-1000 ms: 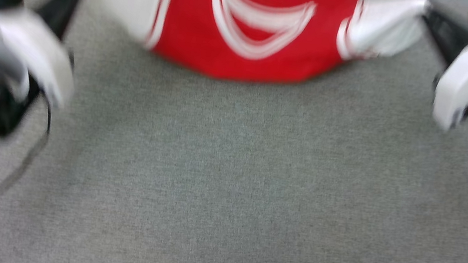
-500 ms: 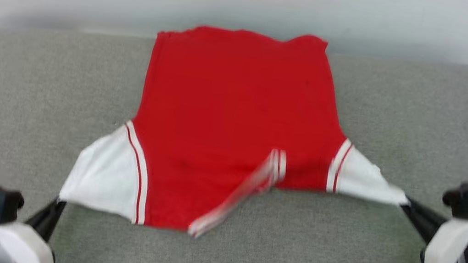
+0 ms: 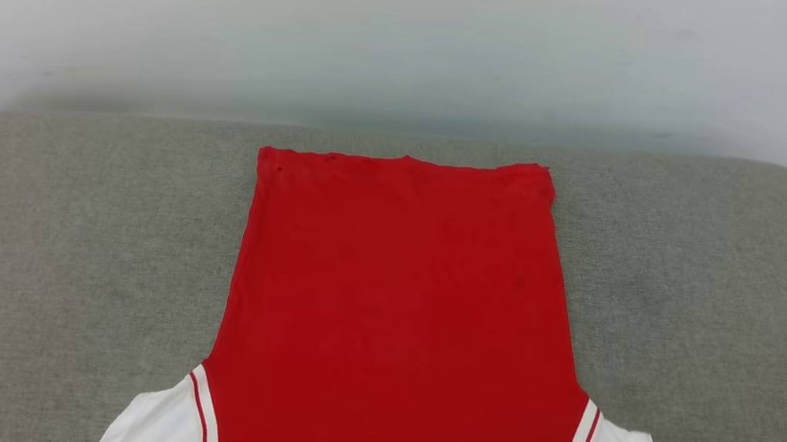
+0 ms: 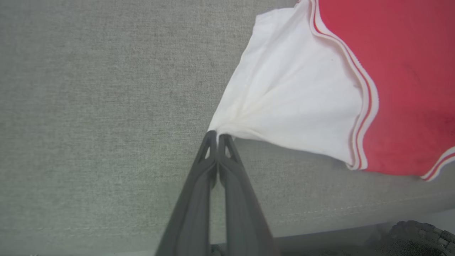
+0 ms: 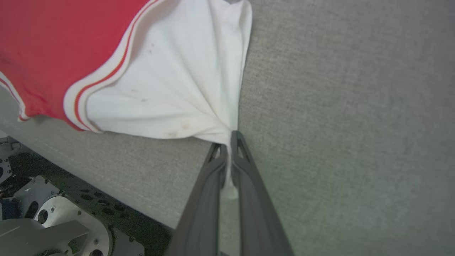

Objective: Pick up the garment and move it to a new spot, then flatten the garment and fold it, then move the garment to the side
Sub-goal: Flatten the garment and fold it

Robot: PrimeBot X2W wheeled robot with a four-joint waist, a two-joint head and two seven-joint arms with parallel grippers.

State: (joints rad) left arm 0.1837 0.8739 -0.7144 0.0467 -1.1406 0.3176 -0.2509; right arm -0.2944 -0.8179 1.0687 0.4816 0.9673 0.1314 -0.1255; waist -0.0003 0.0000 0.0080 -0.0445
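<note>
Shirt (image 3: 395, 315), lately dragged, is now laid flat on the cushion (image 3: 47, 239) — sleeves are clamped by left gripper (image 4: 217, 137) and right gripper (image 5: 229, 137); folding is expected next.

Bright, even, diffuse light; sharp frames, faint soft shadows, mild wide-angle stretch at wrist-view edges.

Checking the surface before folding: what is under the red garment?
The garment lies spread, plain red side up, on a grey fabric cushion. Cushion shows beside it; the part beneath, and the garment's underside, are covered.
</note>
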